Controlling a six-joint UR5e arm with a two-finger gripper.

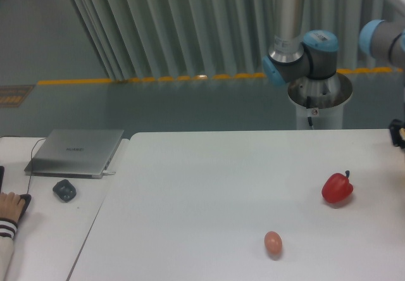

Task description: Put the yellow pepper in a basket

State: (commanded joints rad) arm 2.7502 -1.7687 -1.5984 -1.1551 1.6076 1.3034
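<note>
White table (209, 186) holds red pepper (336, 188) and egg (273, 242), laptop (76, 152) far left, grey slatted wall behind; gripper (398, 134) barely visible at right edge, grip state unclear

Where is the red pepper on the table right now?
The red pepper sits at the right of the white table, up and to the right of the egg.

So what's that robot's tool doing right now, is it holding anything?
Tool: only a dark sliver shows at the right edge of the picture, so open, shut or holding something cannot be told.
</note>
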